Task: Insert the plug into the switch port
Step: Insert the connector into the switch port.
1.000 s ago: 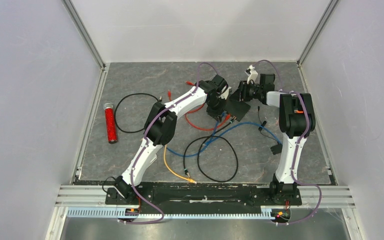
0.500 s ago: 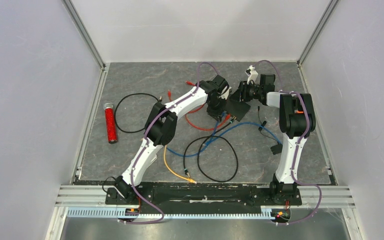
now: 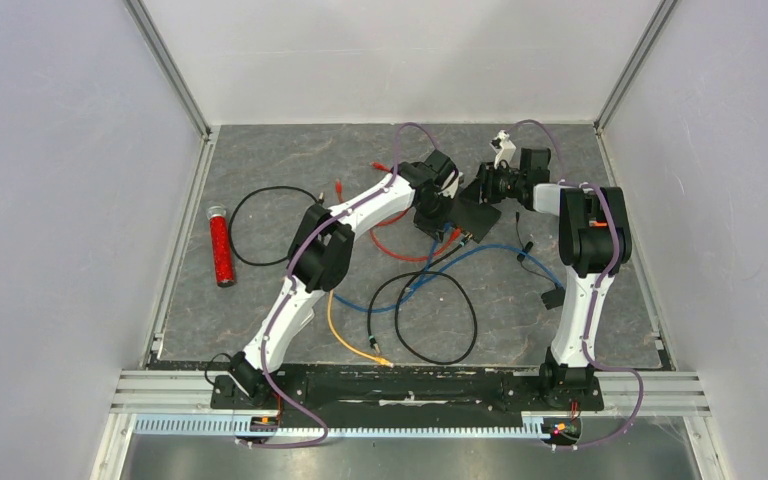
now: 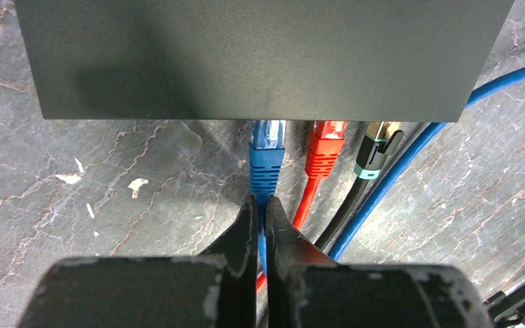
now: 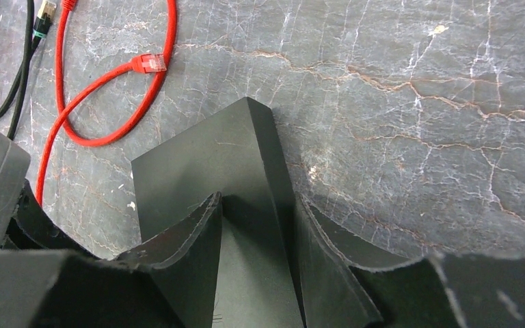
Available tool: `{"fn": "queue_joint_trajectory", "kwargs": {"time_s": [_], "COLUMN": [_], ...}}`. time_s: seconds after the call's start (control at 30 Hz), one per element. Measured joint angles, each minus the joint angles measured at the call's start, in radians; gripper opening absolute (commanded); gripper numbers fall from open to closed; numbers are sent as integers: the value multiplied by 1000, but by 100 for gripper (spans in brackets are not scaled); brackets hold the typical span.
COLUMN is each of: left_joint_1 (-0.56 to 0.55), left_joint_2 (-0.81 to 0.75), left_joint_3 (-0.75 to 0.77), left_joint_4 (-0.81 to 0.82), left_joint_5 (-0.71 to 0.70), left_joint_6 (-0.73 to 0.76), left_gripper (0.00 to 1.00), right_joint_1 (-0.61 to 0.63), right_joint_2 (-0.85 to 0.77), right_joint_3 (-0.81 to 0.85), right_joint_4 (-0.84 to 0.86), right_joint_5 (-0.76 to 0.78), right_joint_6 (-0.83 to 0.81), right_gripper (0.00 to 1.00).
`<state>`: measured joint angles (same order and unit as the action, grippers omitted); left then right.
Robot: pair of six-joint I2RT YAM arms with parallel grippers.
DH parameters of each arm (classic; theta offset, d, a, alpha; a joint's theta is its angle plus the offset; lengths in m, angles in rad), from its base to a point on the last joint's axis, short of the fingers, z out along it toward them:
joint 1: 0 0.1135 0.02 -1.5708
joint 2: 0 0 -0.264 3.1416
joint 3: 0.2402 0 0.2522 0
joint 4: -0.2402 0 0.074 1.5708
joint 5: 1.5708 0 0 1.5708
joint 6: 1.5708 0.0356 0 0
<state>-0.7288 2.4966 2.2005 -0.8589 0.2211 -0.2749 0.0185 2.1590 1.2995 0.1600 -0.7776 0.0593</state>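
Observation:
The black switch fills the top of the left wrist view. My left gripper is shut on the blue cable just behind the blue plug. The plug's clear tip meets the switch's front edge; how deep it sits is hidden. A red plug and a black plug with a teal collar sit in ports to its right. My right gripper is shut on a corner of the switch. From above, both grippers meet at the switch at the back of the table.
A red cable with a loose red plug lies left of the switch. Black cable loops, a blue cable and an orange cable lie in the middle. A red tube lies at the left.

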Motion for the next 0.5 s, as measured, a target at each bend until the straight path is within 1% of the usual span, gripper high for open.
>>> {"fn": "queue_joint_trajectory", "kwargs": {"time_s": [0.13, 0.5], "left_joint_1": [1, 4], "left_joint_2": [-10, -13], "left_joint_3": [-23, -35], "left_joint_4": [23, 38], "left_joint_5": [6, 12], "left_joint_6": [0, 0], "left_gripper": [2, 2], "right_joint_1": [-1, -14], "right_joint_2": [0, -14], "right_joint_3": [-4, -87], "right_joint_4": [6, 129], "right_joint_5": [-2, -13], "right_joint_6": [11, 81], "right_gripper": [41, 40]}}
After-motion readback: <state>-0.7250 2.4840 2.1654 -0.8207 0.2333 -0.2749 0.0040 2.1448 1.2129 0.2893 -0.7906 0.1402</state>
